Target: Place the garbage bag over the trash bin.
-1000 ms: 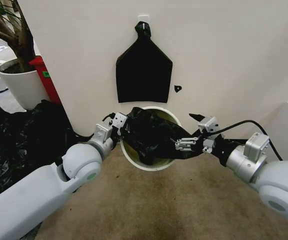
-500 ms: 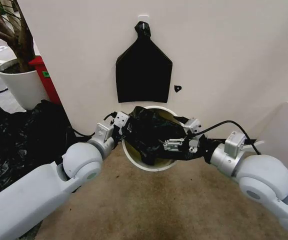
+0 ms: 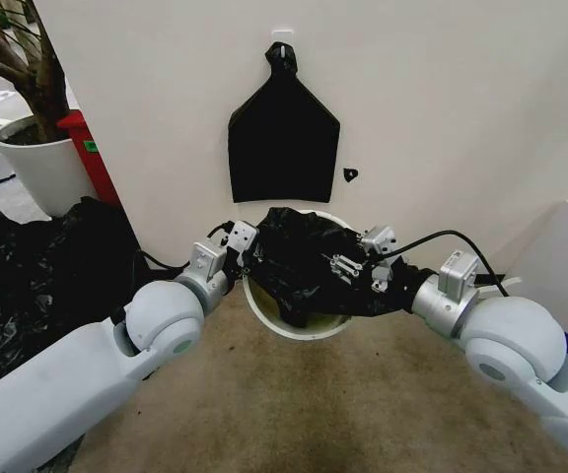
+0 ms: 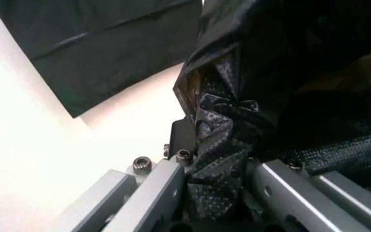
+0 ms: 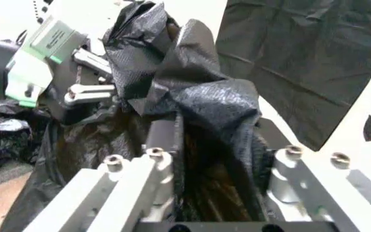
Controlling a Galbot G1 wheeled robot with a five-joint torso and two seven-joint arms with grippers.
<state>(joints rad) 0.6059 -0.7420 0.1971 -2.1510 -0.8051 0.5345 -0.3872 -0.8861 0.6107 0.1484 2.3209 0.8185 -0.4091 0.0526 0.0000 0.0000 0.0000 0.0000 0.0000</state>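
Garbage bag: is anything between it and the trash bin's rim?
Nothing visible. The garbage bag hangs bunched over the trash bin, held by the left gripper, with the right gripper still closing on it.

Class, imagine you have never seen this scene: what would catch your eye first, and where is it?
First, the garbage bag, crumpled over the mouth of the trash bin at the foot of the wall, gripped by the left end effector on one side, the right end effector still closing on the other. Above it, a flat black bundle hangs on the wall.
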